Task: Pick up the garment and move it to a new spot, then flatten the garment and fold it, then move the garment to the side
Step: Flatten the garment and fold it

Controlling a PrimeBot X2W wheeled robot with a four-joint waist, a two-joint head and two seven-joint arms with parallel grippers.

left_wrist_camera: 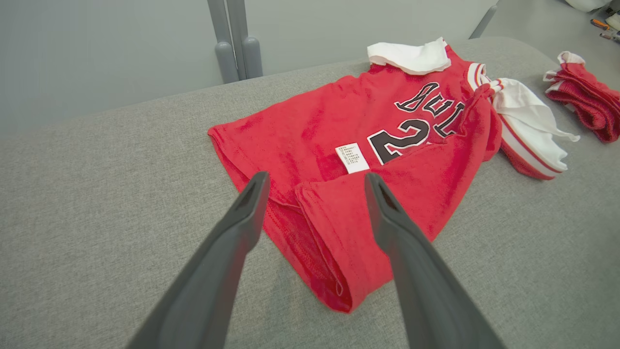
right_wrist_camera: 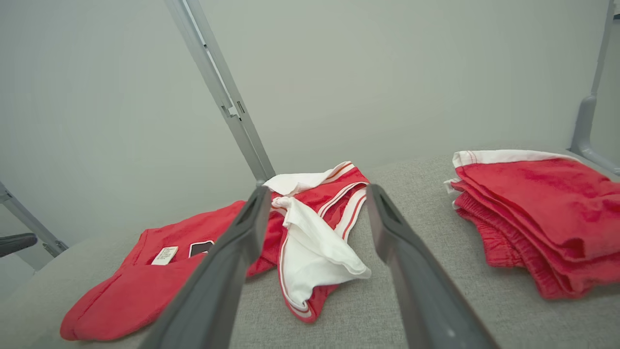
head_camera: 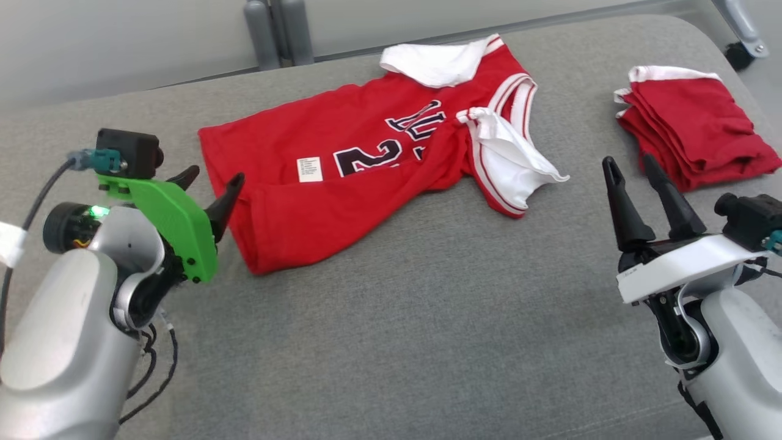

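Fingers (left_wrist_camera: 232, 232) of the left gripper (head_camera: 214, 178), long, dark and tapered, stand wide apart at nine o'clock in the head view. Their tips are at the hem edge of the red jersey-style shirt (head_camera: 317, 214), and whether they touch the cloth cannot be told. Nothing is held between them. At four o'clock the right gripper (head_camera: 628, 162) also has its fingers parted around nothing.

The shirt lies rumpled on a grey woven fabric surface (head_camera: 427, 318), running from the centre toward twelve o'clock. Its lower part is folded over on itself, hiding some of the black white-outlined lettering and number (head_camera: 391, 140). A small white label (head_camera: 310, 169) shows near the hem. One white red-striped sleeve (head_camera: 513, 159) lies crumpled on the shirt's three o'clock side, and a second white sleeve (head_camera: 431, 61) lies at its top edge.

A folded red cloth with white trim (head_camera: 696, 128) rests at two o'clock, apart from the shirt. Bare grey surface spreads from five to seven o'clock, between the grippers.
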